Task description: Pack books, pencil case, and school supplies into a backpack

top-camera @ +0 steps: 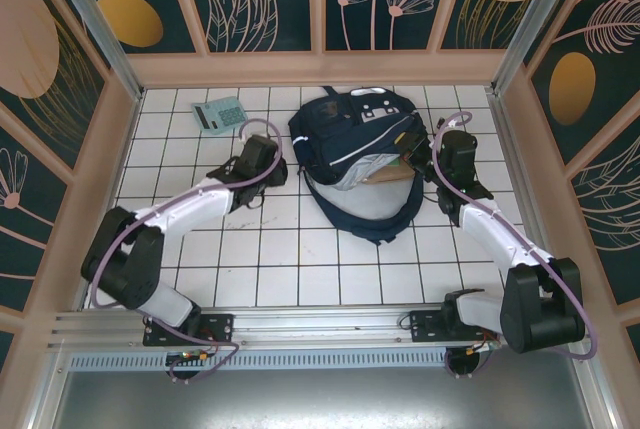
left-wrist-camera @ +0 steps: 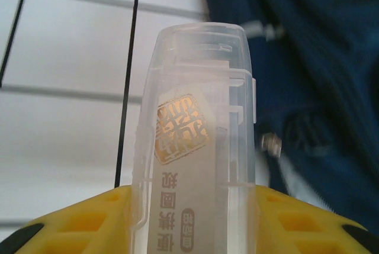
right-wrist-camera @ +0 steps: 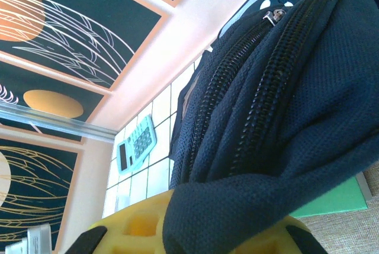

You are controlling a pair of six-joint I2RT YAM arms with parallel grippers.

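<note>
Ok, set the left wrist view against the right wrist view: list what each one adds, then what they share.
Left wrist: a clear packet with gold print, held in the yellow left pincer.
Right wrist: the teal calculator lying on the tiles, a green book corner, the patterned wall, and the right pincer clamped on a fold of the navy backpack.
Shared: that backpack and the white tiled table.

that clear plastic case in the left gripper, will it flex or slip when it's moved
Probably stiff: the clear case shows moulded ridges and a hard rim. Its glossy walls may slip between the left gripper's yellow fingers. It looks mostly hollow around a paper label, so likely light.
</note>
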